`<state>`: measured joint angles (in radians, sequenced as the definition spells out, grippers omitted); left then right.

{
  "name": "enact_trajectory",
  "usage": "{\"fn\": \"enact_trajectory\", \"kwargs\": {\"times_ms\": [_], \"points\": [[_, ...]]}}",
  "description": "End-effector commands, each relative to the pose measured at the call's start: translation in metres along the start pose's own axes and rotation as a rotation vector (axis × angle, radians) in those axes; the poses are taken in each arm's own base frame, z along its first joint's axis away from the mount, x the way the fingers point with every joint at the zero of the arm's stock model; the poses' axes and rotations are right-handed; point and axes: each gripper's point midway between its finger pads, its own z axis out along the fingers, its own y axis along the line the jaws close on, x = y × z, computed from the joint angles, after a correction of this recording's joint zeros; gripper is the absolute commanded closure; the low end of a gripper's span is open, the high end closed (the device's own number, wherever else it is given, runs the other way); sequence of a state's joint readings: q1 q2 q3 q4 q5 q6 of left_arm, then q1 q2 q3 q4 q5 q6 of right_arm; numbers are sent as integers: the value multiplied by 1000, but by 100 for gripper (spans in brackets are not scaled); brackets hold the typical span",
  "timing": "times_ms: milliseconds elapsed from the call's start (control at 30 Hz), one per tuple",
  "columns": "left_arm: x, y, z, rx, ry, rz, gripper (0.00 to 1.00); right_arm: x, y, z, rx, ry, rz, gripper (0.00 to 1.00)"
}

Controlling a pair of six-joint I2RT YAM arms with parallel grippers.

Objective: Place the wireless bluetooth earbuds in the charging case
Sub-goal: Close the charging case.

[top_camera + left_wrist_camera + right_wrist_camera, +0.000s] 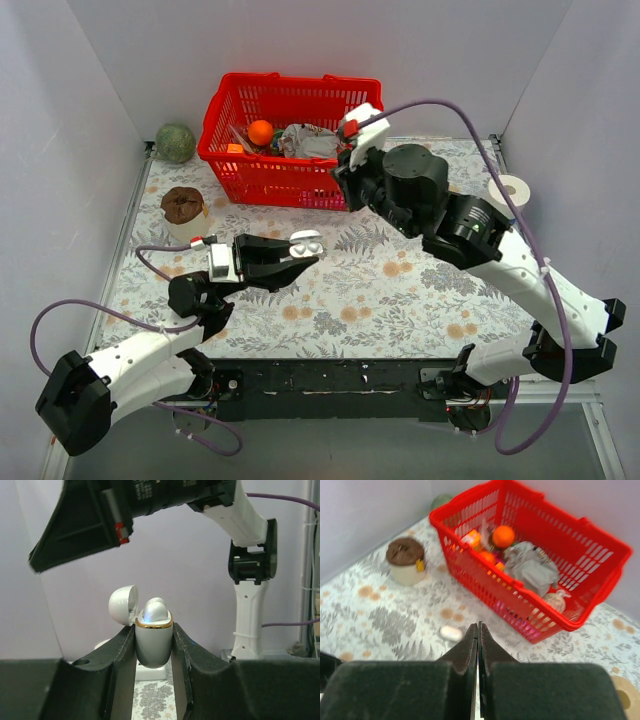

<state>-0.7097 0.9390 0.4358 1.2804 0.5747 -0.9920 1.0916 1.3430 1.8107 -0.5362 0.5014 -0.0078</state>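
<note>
The wireless bluetooth earbuds show in the left wrist view as glossy white rounded tops with a faint blue glint, one behind the other, poking just above the gold rim of the charging case. The case is a smooth white oval held upright, its lid hinged open and tipped back to the left. The left tool clamps the case body between its two dark fingers, one on either side, so the earbuds sit right between and just above the fingertips. From above, the same case appears at the tip of the left tool, above the tabletop.

The tabletop wears a pale cloth printed with grey leaves and tan flowers, boxed in by plain white walls. The right tool hangs well apart from the case, near the basket, its fingers pressed together with nothing between them. Beyond it a small pale oblong lies on the cloth – too blurred to name.

Further back stands a red plastic basket holding an orange ball and crumpled wrappers. A cup with a brown lid stands left of it, a green ball sits in the far left corner, and a white roll rests at the right edge
</note>
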Motion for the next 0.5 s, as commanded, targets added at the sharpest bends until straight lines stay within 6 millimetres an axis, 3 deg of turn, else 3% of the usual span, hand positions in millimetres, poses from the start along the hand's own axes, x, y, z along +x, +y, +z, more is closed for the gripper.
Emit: {"fn": "enact_trajectory", "kwargs": {"times_ms": [0, 167, 467], "points": [[9, -17, -7, 72, 73, -40, 100, 29, 40, 1, -228, 125, 10, 99], [10, -16, -5, 73, 93, -30, 100, 40, 68, -4, -378, 154, 30, 99], [10, 2, 0, -4, 84, -12, 100, 57, 83, -12, -466, 223, 47, 99]]}}
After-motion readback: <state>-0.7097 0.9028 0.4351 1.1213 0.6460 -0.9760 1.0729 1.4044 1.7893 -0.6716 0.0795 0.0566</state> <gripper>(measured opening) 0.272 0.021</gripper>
